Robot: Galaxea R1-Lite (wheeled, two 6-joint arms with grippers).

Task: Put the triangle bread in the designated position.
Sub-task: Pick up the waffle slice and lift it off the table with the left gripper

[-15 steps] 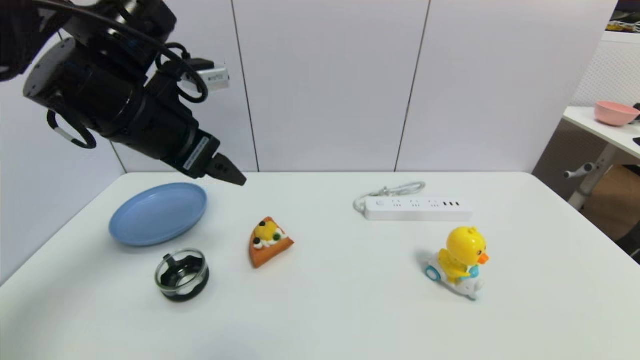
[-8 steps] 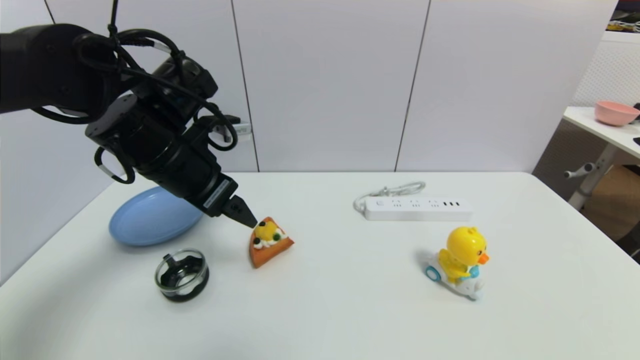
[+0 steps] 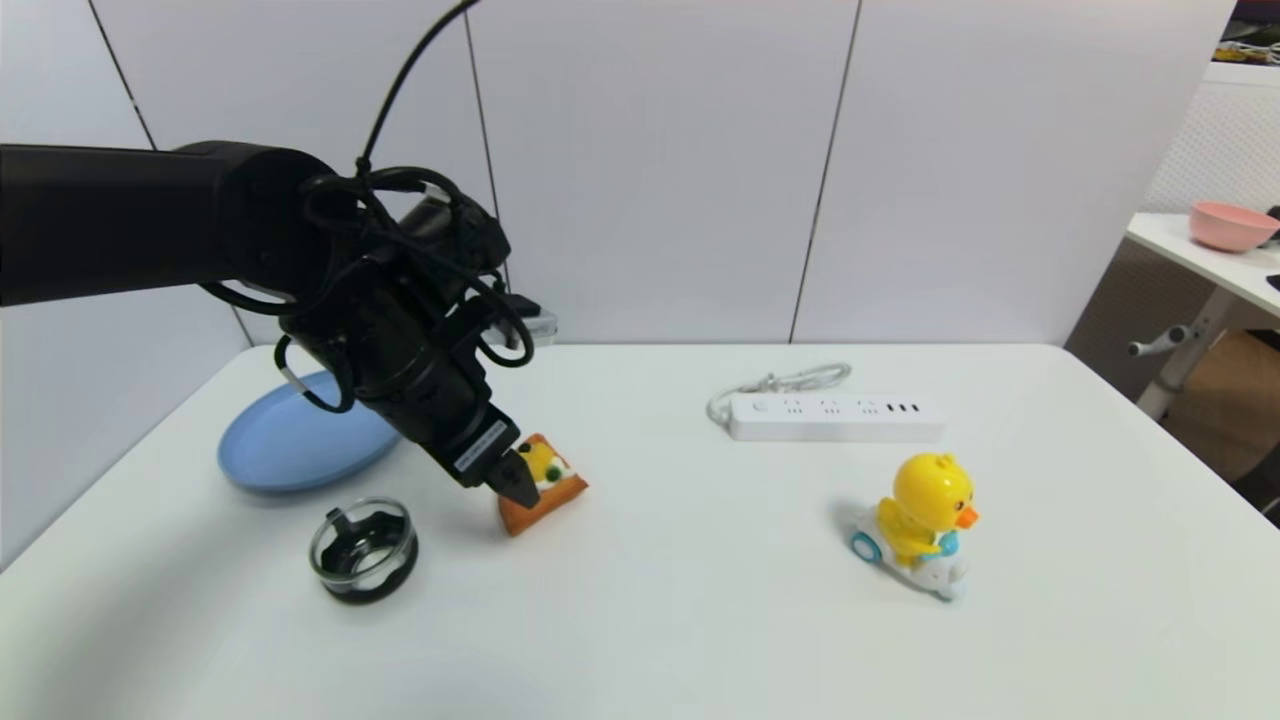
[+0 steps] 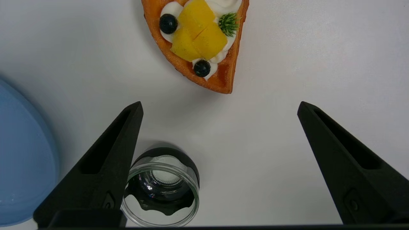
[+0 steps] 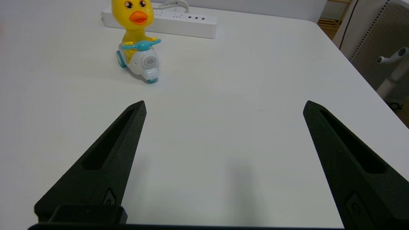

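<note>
Black fingers of the left gripper (image 4: pixel 219 107) spread wide, holding nothing. The triangle bread (image 4: pixel 199 41) lies just beyond its tips, untouched.

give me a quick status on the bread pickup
Left gripper open, low over the table beside the triangle bread, not gripping. Right gripper open, idle. Glass jar close by.

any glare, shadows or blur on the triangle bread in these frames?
Head view: the left gripper covers part of the triangle bread; a soft shadow lies on the table beside it.
Left wrist view: the triangle bread is sharp, without glare and cut off by the frame edge; the glass jar shows reflections.
Right wrist view: no bread; a faint shadow between the open right gripper fingers.
</note>
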